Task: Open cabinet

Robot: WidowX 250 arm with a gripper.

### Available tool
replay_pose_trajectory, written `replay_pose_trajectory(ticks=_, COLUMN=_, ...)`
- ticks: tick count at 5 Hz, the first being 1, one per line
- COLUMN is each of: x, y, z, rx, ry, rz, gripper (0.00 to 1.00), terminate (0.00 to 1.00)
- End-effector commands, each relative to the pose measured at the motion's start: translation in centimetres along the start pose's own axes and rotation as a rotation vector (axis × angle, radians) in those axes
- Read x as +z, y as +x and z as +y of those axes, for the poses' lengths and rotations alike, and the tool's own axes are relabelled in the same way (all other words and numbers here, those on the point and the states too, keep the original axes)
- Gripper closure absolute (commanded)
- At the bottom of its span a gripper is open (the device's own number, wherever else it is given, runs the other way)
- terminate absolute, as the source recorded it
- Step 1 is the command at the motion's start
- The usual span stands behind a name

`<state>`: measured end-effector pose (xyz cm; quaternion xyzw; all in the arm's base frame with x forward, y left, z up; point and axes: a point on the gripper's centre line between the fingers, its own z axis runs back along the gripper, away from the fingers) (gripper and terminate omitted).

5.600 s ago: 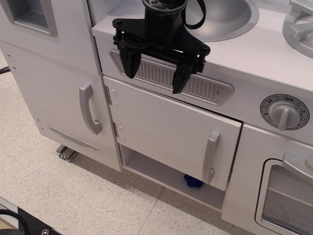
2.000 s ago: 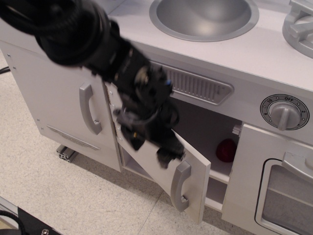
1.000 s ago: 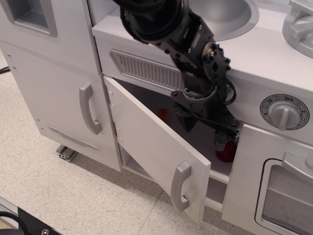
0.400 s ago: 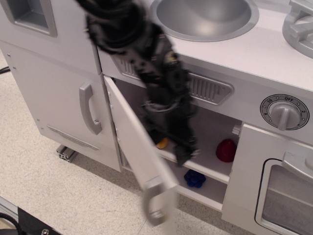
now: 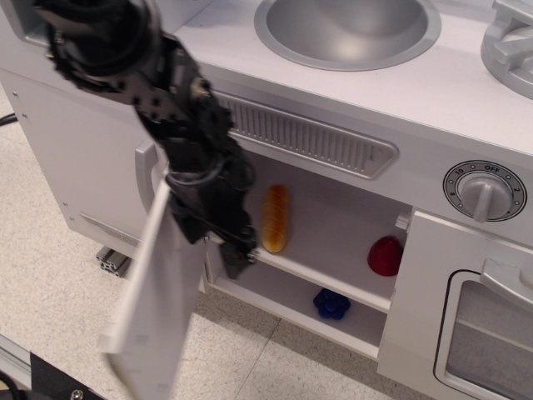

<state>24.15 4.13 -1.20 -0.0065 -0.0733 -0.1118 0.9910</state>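
The cabinet door (image 5: 156,310) is swung far out to the left, blurred, with its inner face toward me and its handle hidden. The cabinet's inside shows a white shelf (image 5: 333,281). My black arm reaches down from the upper left, and the gripper (image 5: 232,252) hangs just inside the opening at the left, close against the door's hinge side. The fingers are dark and bunched together, so I cannot tell whether they are open or shut. Nothing shows between them.
On the shelf lie a yellow-orange bread roll (image 5: 275,218) and a red toy (image 5: 386,256); a blue toy (image 5: 331,304) lies below. A sink (image 5: 350,29), a vent (image 5: 308,137), a timer knob (image 5: 485,192) and the windowed oven door (image 5: 491,333) surround the opening.
The door has swung from shut to wide open on the left. The arm moved from inside the cabinet's middle to its left edge, following the door outward.
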Motion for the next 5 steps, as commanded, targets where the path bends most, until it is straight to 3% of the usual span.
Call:
replay_pose_trajectory(ticks=1, x=1.1, y=-0.1, z=5.0, rx=0.044, ry=0.082, rz=-0.05, gripper=0.0, terminate=0.0)
replay_pose_trajectory(ticks=2, x=1.2, y=-0.3, z=6.4, rx=0.066, ry=0.111, rz=-0.05, gripper=0.0, terminate=0.0)
replay_pose_trajectory(ticks=4, x=1.2, y=-0.3, z=6.4, rx=0.066, ry=0.111, rz=-0.05, gripper=0.0, terminate=0.0)
replay_pose_trajectory(ticks=5, x=1.2, y=-0.3, z=6.4, rx=0.066, ry=0.111, rz=-0.05, gripper=0.0, terminate=1.0)
